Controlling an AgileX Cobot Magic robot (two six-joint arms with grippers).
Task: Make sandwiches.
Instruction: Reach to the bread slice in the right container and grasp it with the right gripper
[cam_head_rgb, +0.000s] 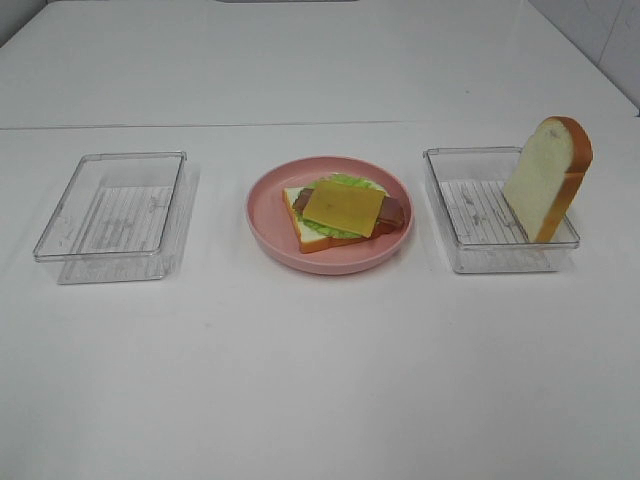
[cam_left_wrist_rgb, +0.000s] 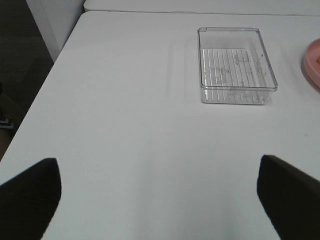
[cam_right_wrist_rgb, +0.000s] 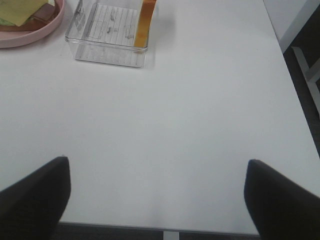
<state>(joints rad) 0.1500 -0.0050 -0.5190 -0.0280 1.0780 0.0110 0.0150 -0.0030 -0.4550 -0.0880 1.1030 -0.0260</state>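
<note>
Exterior high view is showing bare desk (cam_head_rgb: 320, 380) along the lower frame, with neither arm reaching in. We are keeping the left gripper (cam_left_wrist_rgb: 160, 200) and the right gripper (cam_right_wrist_rgb: 157, 197) spread wide and holding nothing, near the desk edge. At centre frame the open sandwich (cam_head_rgb: 343, 212) is lying on the pink plate (cam_head_rgb: 270, 228), cheese uppermost. At right the last bread slice (cam_head_rgb: 548, 178) is leaning upright in the right tray (cam_head_rgb: 440, 190); the left tray (cam_head_rgb: 60, 235) is holding nothing. We judge the topping step pending: our right gripper needs to pinch that slice and lay it flat on the cheese.
</note>
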